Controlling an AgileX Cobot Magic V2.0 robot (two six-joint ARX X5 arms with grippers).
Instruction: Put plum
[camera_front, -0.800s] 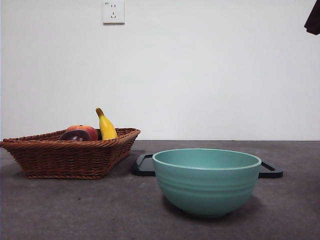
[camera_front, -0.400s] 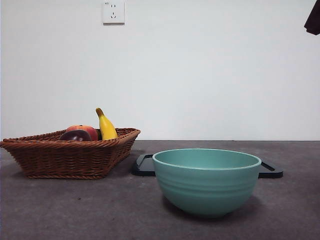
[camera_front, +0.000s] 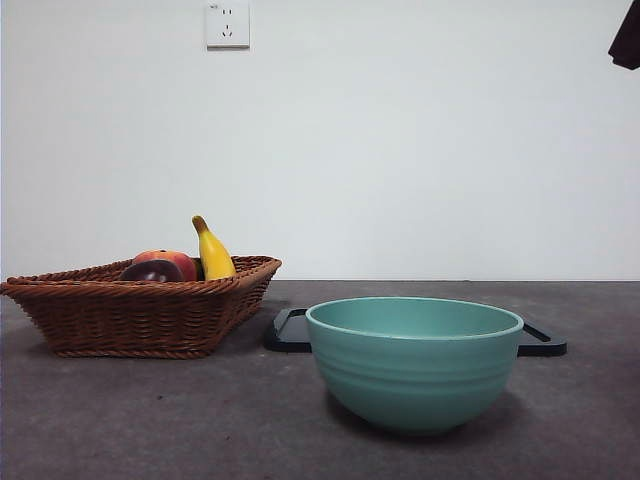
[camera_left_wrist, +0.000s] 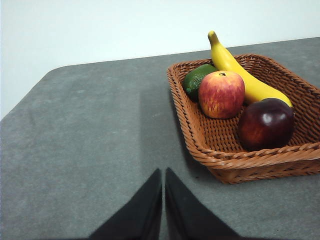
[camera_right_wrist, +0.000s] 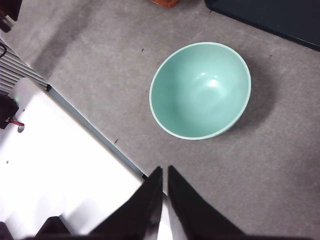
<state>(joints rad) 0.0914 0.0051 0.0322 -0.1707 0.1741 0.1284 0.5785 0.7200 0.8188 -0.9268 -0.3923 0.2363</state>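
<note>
The dark maroon plum (camera_left_wrist: 265, 123) lies in a brown wicker basket (camera_left_wrist: 235, 161), at its near corner; in the front view the plum (camera_front: 152, 271) peeks over the basket rim (camera_front: 140, 312) at the left. My left gripper (camera_left_wrist: 163, 175) is shut and empty, above the grey table beside the basket. My right gripper (camera_right_wrist: 164, 172) is shut and empty, high above the table edge near an empty teal bowl (camera_right_wrist: 200, 90). The bowl (camera_front: 414, 360) stands front and centre in the front view.
The basket also holds a red-orange apple (camera_left_wrist: 221, 94), a yellow banana (camera_left_wrist: 245, 75) and a green fruit (camera_left_wrist: 197, 80). A black tray (camera_front: 292, 330) lies behind the bowl. A dark arm tip (camera_front: 627, 38) shows at the top right corner.
</note>
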